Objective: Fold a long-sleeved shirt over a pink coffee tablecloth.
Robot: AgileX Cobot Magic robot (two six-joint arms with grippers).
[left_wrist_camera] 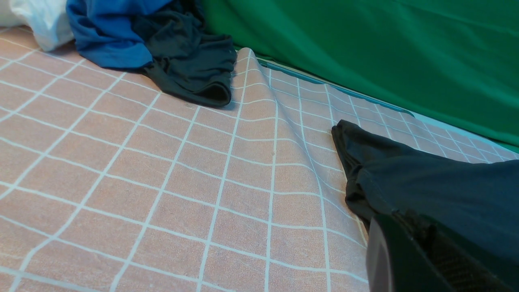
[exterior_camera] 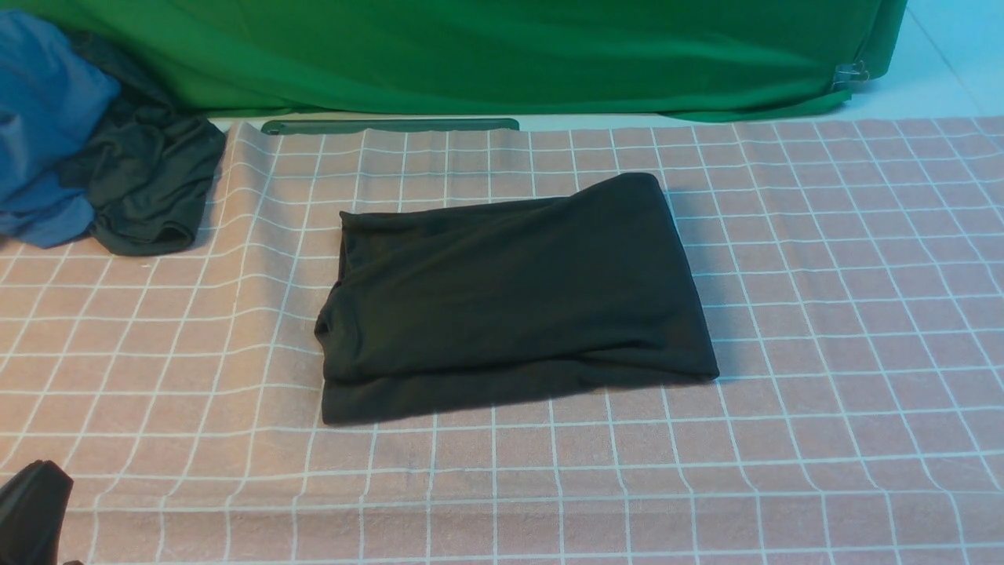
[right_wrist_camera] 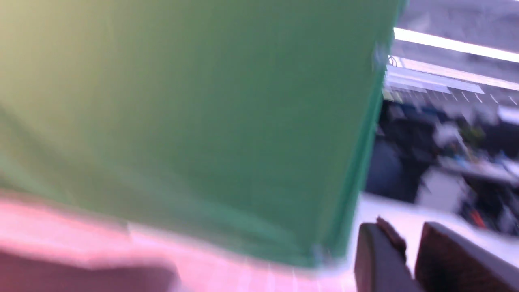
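You get even, bright light in the front and left wrist views, both sharp, with the folded black cotton long-sleeved shirt [exterior_camera: 510, 294] casting a soft shadow to its right on the pink grid-checked tablecloth [exterior_camera: 823, 408]. The right wrist view is heavily motion-blurred: the plain green cloth backdrop [right_wrist_camera: 194, 121] smears, and ceiling lights glare white.

A green backdrop cloth [exterior_camera: 471, 55] hangs behind the table.

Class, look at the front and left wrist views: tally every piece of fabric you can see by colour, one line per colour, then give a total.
Black: 1, the long-sleeved shirt
Dark grey-green: 1, crumpled garment
Blue: 1, blue garment
White: 1, white cloth
Pink: 1, pink coffee tablecloth
Green: 1, green cloth
Total: 6
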